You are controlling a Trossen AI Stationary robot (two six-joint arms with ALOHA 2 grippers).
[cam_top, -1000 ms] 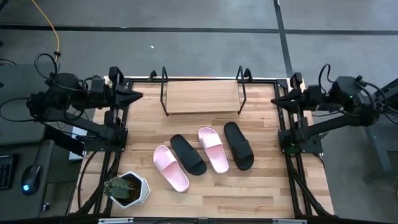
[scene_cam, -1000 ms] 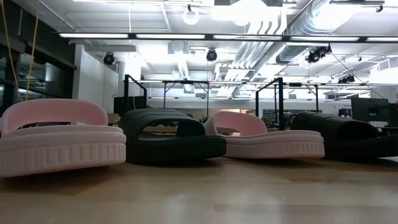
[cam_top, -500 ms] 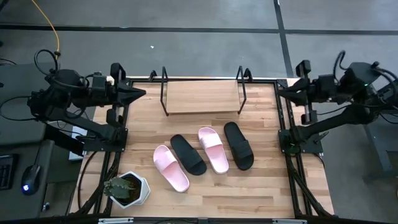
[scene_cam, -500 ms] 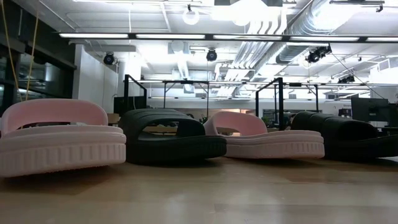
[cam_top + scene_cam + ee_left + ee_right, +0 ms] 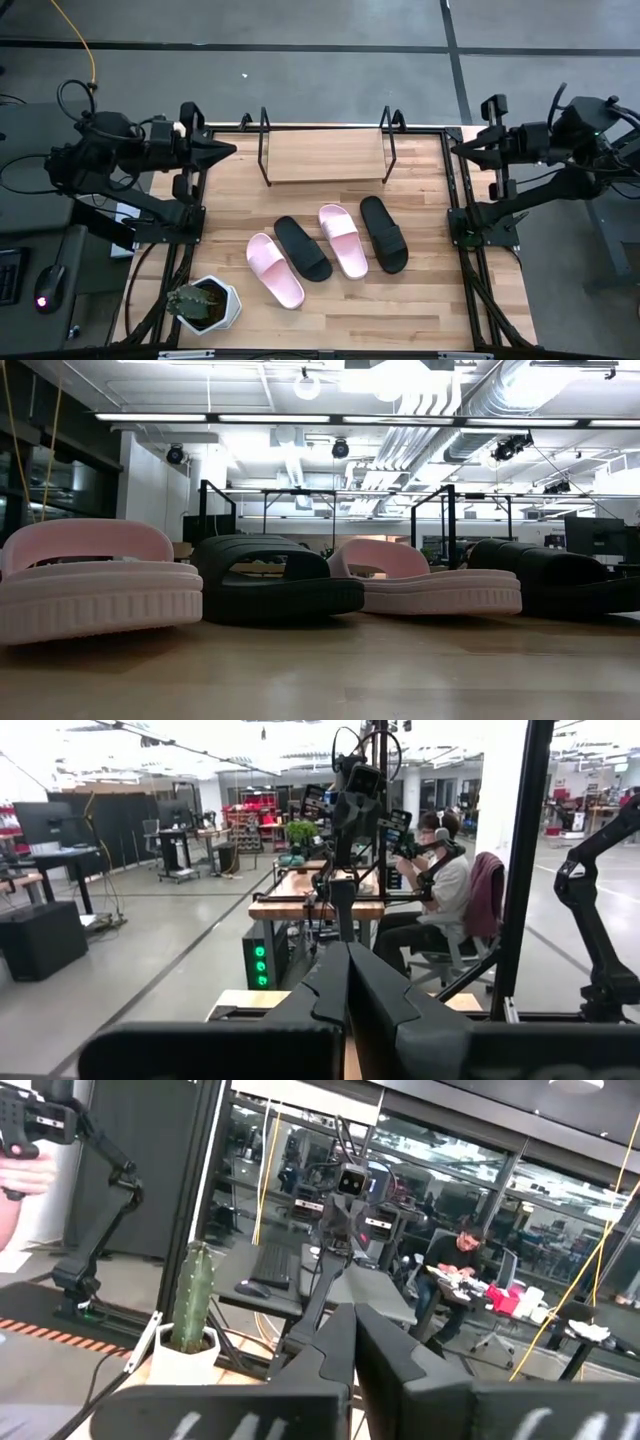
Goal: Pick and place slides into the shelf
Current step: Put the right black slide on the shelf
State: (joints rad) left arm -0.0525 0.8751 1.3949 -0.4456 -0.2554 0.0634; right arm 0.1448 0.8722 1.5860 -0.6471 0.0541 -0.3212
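Four slides lie sole-down mid-table in a slanted row: pale pink (image 5: 274, 270), black (image 5: 302, 248), pale pink (image 5: 343, 240), black (image 5: 384, 233). The low view shows them side on: pink (image 5: 95, 585), black (image 5: 270, 580), pink (image 5: 430, 585), black (image 5: 560, 582). The shelf (image 5: 326, 156), a light wooden board between thin black frame ends, stands at the far edge with nothing on it. My left gripper (image 5: 232, 151) hovers shut at the table's left edge, its fingers meeting in its wrist view (image 5: 347, 985). My right gripper (image 5: 455, 149) hovers shut at the right edge (image 5: 354, 1342). Both are far from the slides.
A small plant in a white hexagonal pot (image 5: 205, 305) stands at the near left corner. A black frame (image 5: 452, 215) runs around the table. Bare wood lies between shelf and slides. Beyond the table, a seated person (image 5: 445, 870) and a hand (image 5: 25, 1175) show.
My right arm has drawn back toward the table's right edge, its gripper staying shut. The slides and the shelf have not moved.
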